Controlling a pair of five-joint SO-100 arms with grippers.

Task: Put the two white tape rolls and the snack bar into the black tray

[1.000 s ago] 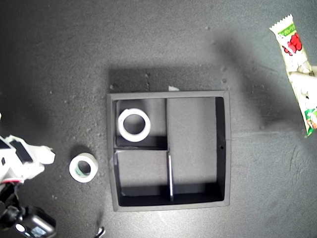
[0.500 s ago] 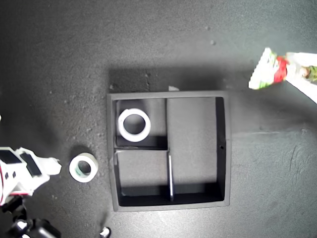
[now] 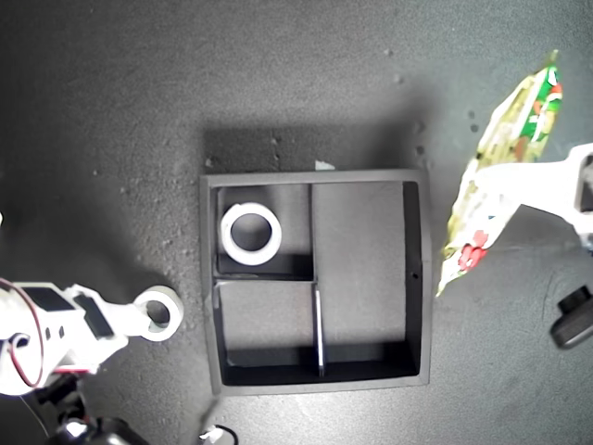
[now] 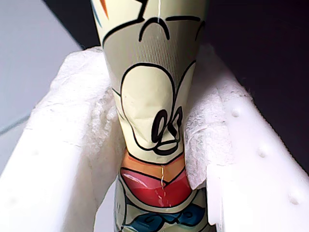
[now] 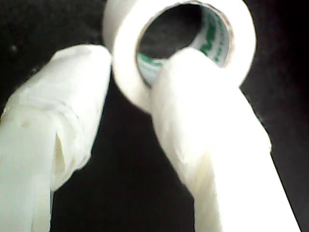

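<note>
1. The first end effector [image 4: 154,145] is clamped on the snack bar [image 3: 491,185] around mid-length, its padded fingers [image 4: 72,145] pressed to both faces of the wrapper. The bar hangs tilted in the air just off the black tray [image 3: 315,178], at the exterior view's right — a hold that apparently leaves both ends free for the long section.
2. The second end effector [image 5: 130,96] is partly open, with one finger [image 5: 203,125] through the centre of the green-rimmed tape roll [image 3: 159,311] and the other outside its wall. Whether it is squeezing yet cannot be told. The roll lies on the dark surface [image 3: 111,111], just beside the tray at the exterior view's left.
3. The plain white tape roll [image 3: 250,232] lies flat in one small section; the other small section and the long section hold nothing.
4. Writing — green letters on the roll's inner rim are too blurred to read. The wrapper shows cartoon print only; no brand is legible.
</note>
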